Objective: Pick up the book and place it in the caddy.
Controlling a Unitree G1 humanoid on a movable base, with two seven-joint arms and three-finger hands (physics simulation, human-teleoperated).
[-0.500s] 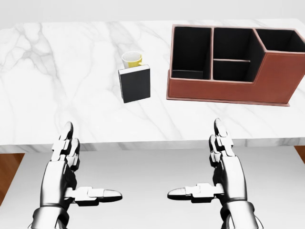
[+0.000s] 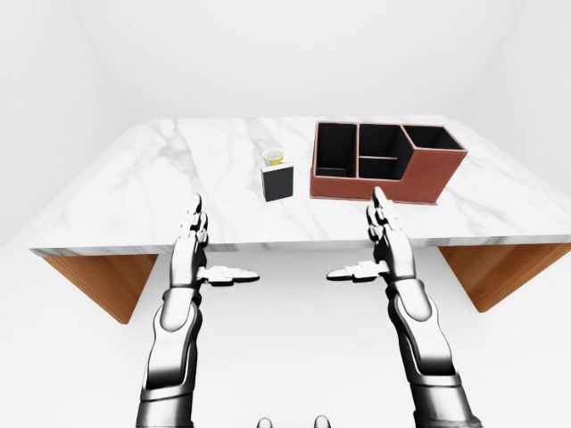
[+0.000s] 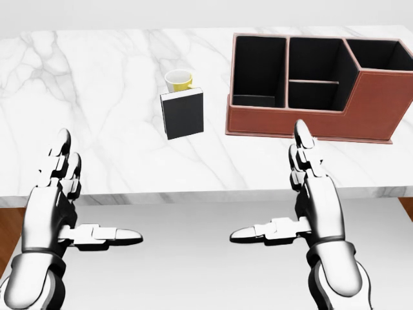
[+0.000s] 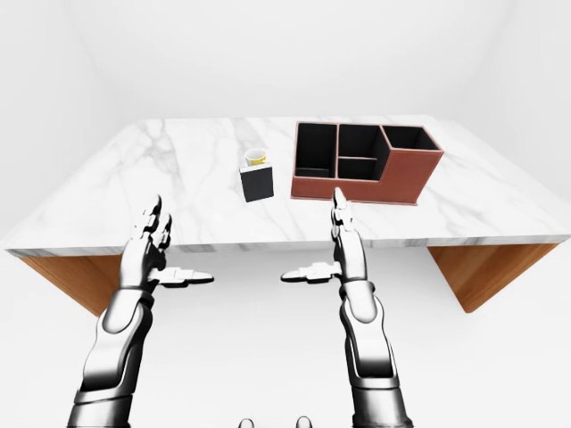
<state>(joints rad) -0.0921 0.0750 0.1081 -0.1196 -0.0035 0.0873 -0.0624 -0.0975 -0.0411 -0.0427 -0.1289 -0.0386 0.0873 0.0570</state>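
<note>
Both hands up at the near edge of the table (image 3: 97, 77) now, nothing gripped. The left hand (image 3: 55, 200) is spread wide, thumb out sideways, empty. Same for the right hand (image 3: 310, 200), fingers straight, thumb pointing inward, holding nothing. The book (image 3: 182, 113) sits mid-table, just beside the cup (image 3: 179, 79) on the cup's near side, and the caddy (image 3: 310, 123) waits toward the far right corner, compartments bare. To do the reach well, I'd say the right hand wants to come in over the book's near end, clear of the cup, fingers kept open until they straddle the cover. Knock that cup and things get messy.
</note>
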